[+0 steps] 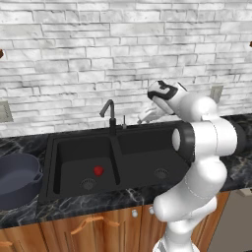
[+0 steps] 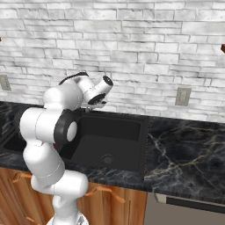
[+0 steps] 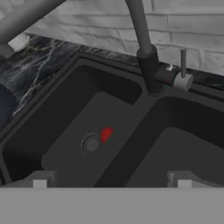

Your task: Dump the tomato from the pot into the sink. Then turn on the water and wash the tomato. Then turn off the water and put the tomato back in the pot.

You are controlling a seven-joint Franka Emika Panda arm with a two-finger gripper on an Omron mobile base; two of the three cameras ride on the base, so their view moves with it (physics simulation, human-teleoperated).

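The sink (image 1: 74,147) is sitting in the dark counter (image 2: 184,149), and the pot (image 1: 17,177) is resting empty at the counter's left edge. The faucet (image 3: 146,48) is rising at the sink's back rim, over the divider. The gripper (image 3: 111,180) is hovering wide open, holding nothing, and should be closing in on the small lever (image 3: 183,65) squarely. The tomato (image 1: 98,171) is lying in the left basin beside the drain (image 3: 89,142).

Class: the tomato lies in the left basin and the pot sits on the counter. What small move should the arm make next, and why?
Probably ease the open gripper forward to the faucet lever. The tomato already lies in the sink by the drain, the pot stands aside on the counter, and no water runs from the faucet, so turning on the water seems next.
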